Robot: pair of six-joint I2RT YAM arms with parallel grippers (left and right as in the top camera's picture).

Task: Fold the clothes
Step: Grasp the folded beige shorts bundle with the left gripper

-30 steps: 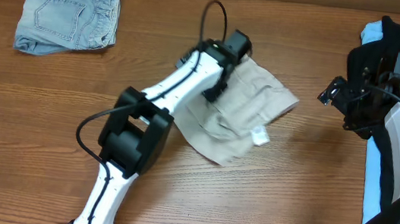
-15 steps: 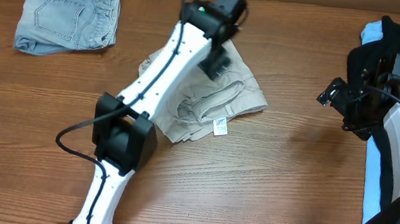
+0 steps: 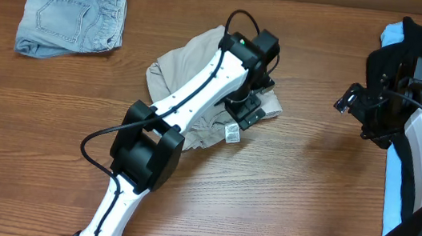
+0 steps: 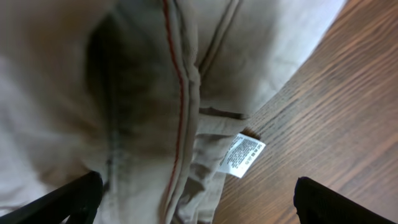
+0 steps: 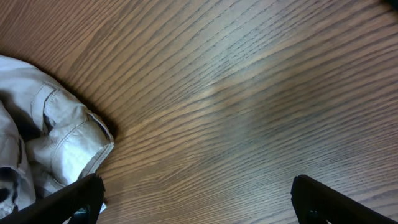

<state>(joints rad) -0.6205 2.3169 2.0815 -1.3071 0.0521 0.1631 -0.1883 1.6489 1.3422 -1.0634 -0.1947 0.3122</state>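
L gripper spread wide, empty, over the right edge of the crumpled khaki shorts, near their white tag. R gripper spread too, empty, well right of the shorts. Denim shorts far left of them, black garment far right.

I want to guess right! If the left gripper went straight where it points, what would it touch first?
The left gripper would probably meet the crumpled beige shorts first, right beneath it.
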